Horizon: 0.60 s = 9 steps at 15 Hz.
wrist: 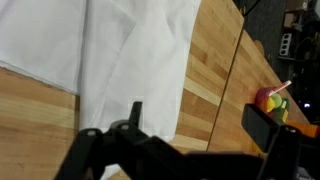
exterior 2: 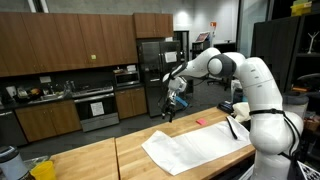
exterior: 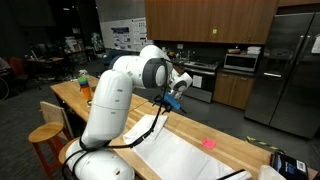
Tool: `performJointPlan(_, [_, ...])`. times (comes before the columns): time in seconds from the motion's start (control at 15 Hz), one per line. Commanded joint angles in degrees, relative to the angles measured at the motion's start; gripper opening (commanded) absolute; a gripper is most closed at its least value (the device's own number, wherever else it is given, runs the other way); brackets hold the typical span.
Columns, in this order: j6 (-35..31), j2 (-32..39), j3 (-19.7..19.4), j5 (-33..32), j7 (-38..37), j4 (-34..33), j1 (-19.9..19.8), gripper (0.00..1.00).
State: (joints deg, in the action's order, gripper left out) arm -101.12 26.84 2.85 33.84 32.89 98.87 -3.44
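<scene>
- White cloth (exterior: 185, 155) lay spread on wooden counter (exterior: 245, 150) — creased, in both exterior views.
- Gripper (exterior 2: 172, 106) hung well above cloth, not touching — jaws wide apart, empty.
- Small pink obj (exterior: 209, 143) sat on counter near cloth's edge.

cloth (wrist: 120, 50) plain white, no print; countertop (wrist: 215, 70) light tan wood strips with darker seam lines. Arm (exterior: 110, 95) glossy white with black joint rings, gripper (wrist: 193, 112) black with a blue patch (exterior: 176, 95), and a small bright pink object (exterior: 209, 143) on the wood. Cabinets (exterior 2: 70, 45) dark brown, fridge (exterior: 290, 70) grey steel, far item (wrist: 268, 100) yellow, green and red with a pink straw
</scene>
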Motion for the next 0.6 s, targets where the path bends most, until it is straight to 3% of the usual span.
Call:
performJointPlan(0.0, [-0.8,0.4,0.1,-3.0,-1.6,1.4,-1.0,1.0])
performJointPlan(0.27, [-8.9,0.2,-0.3,-9.9,-1.0,4.2,-0.6,1.0])
performJointPlan(0.53, [-24.7,-0.2,-0.1,-17.2,-1.9,7.6,0.5,1.0])
